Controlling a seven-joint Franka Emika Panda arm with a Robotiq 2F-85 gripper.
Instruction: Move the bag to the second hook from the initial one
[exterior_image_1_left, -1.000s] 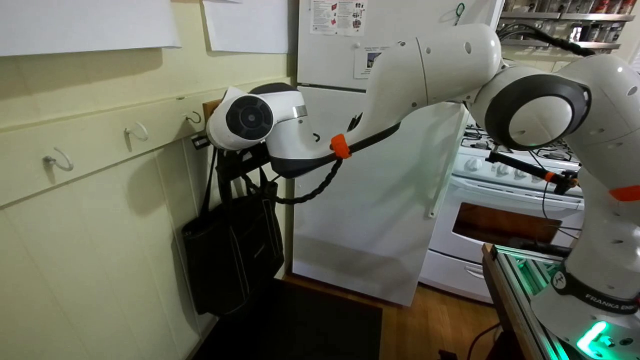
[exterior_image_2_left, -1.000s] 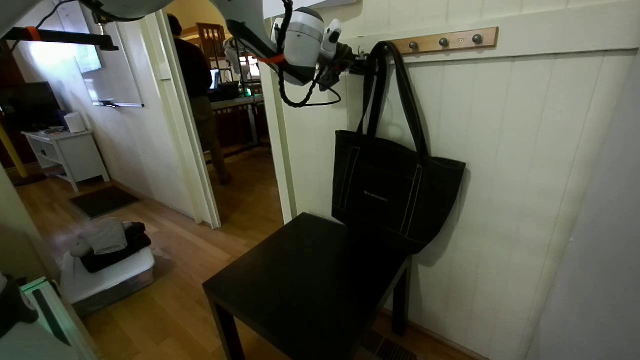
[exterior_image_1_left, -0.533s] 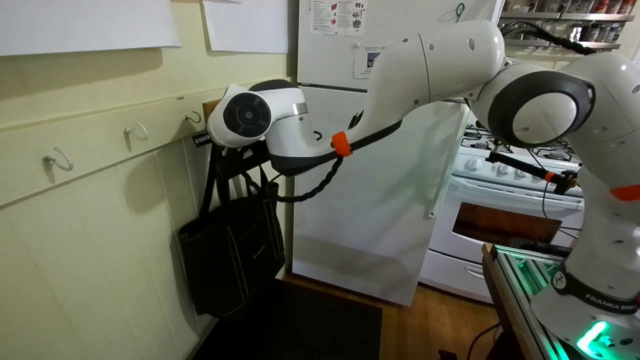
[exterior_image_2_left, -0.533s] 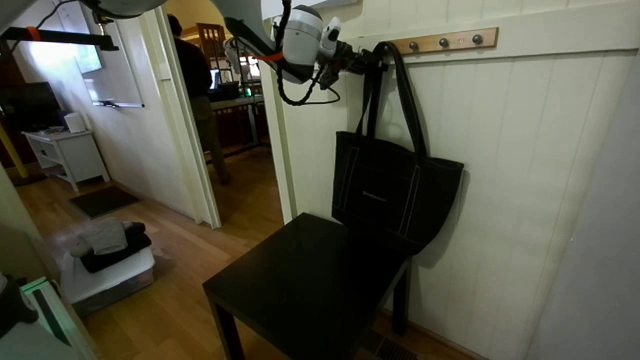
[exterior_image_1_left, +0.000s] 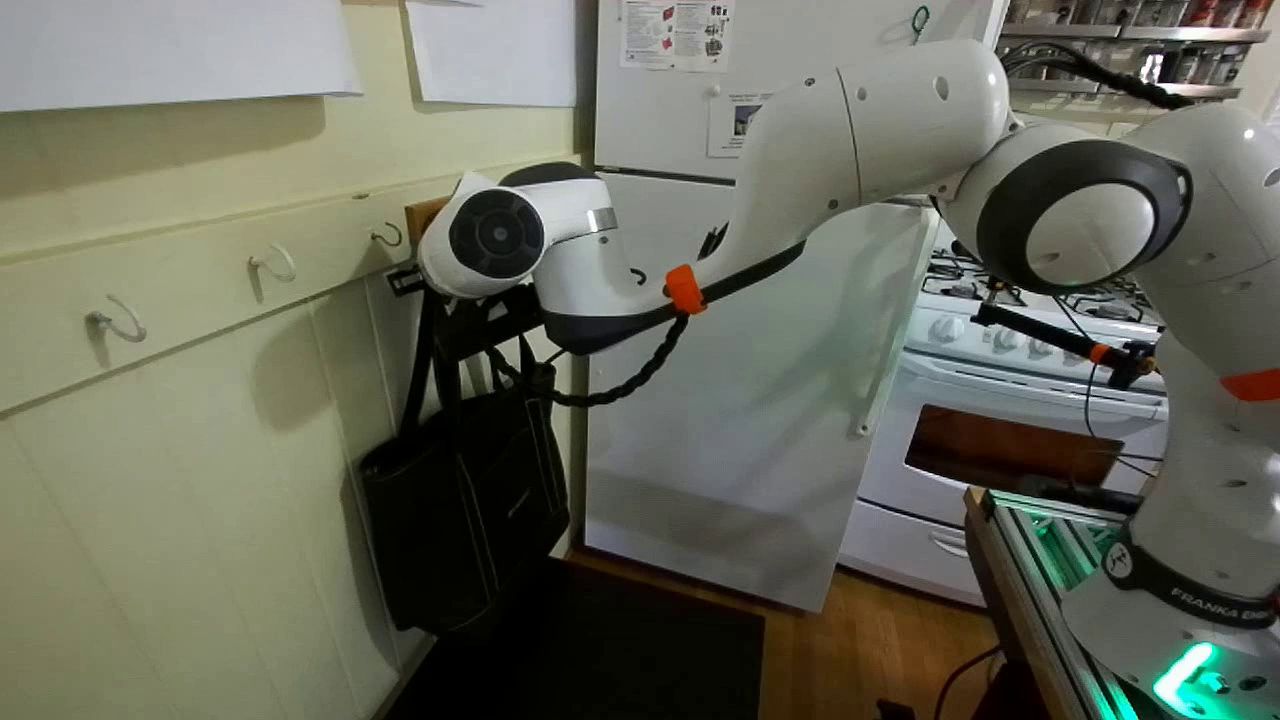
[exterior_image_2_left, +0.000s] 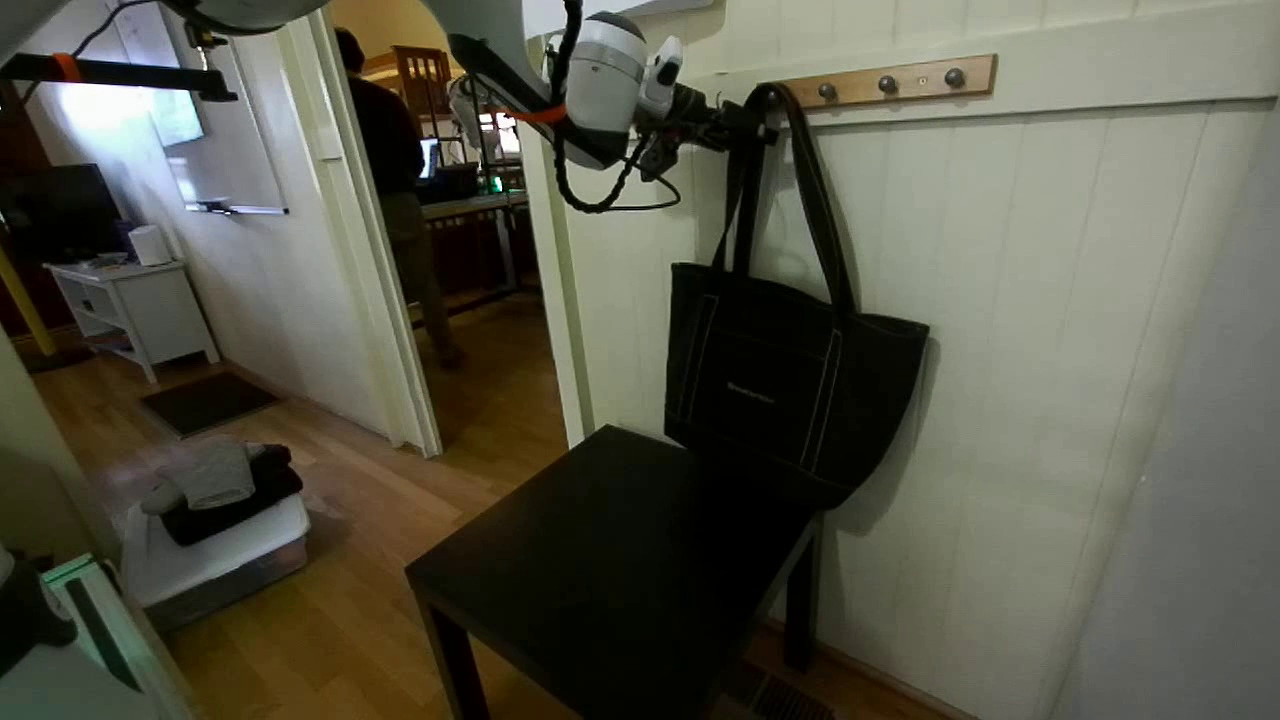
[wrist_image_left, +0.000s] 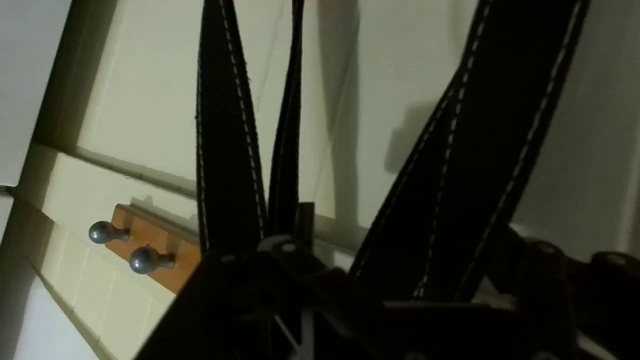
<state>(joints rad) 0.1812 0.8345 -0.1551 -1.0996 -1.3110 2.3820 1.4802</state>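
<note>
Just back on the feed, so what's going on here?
The robot's gripper is up at the handles of the black tote bag, though whether it's clamped on them I can't tell. The bag hangs by its handles close to the wall, near the wooden rack. What bears its weight is the rack's end peg.

A stove (exterior_image_1_left: 985, 440) and refrigerator (exterior_image_1_left: 720, 400) show a kitchen.
</note>
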